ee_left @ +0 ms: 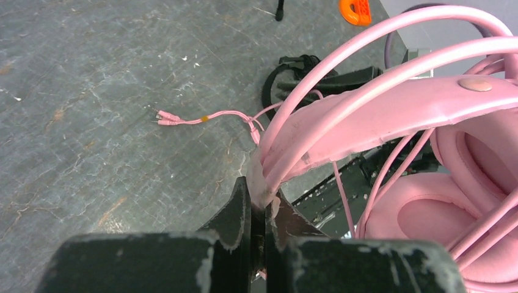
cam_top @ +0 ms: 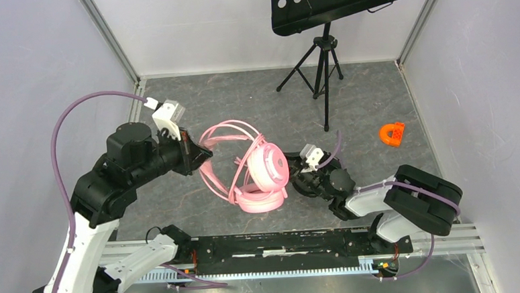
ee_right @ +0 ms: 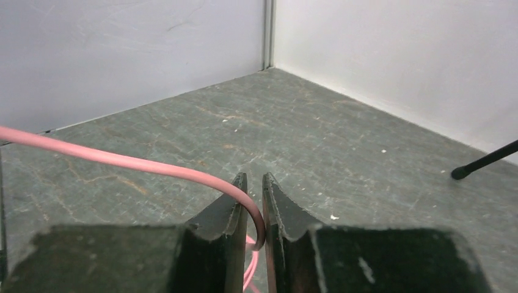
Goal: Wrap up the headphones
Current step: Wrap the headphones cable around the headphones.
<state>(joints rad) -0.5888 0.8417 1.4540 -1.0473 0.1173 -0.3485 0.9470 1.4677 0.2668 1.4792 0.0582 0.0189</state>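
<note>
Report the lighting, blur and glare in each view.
Top external: even, diffuse light, only soft shadows beneath the pink headset, no glare. Left wrist: sharp floor, the headset looming large in the left tool. Right wrist: the pink cable and floor crisp, the right tool dark at bottom.

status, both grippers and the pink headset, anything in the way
Left gripper shut on pink headset band. Right gripper shut on pink cable. Tripod and orange piece stand well off, not blocking.
</note>
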